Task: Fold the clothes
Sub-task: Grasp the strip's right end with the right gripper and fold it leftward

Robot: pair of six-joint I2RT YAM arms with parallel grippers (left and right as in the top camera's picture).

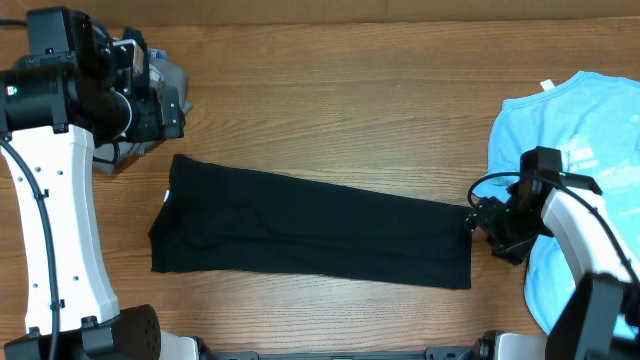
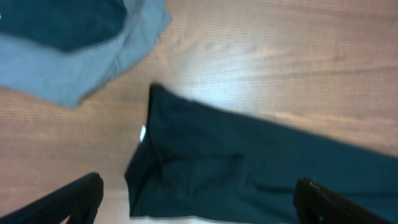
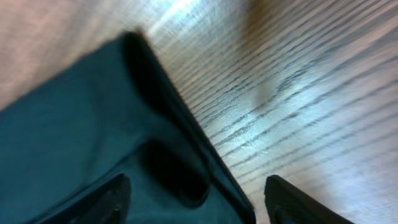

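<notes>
The right gripper (image 1: 480, 222), jaws apart and empty, is sitting at the right end of the black T-shirt (image 1: 310, 225), which is lying as a long strip across the table (image 1: 350, 100), its left end near the wide-open left gripper (image 1: 172, 108).

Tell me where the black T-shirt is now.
In the overhead view the black T-shirt lies folded in a long strip across the middle of the table, its left end near the grey garment, its right end just short of the light blue garment.
</notes>
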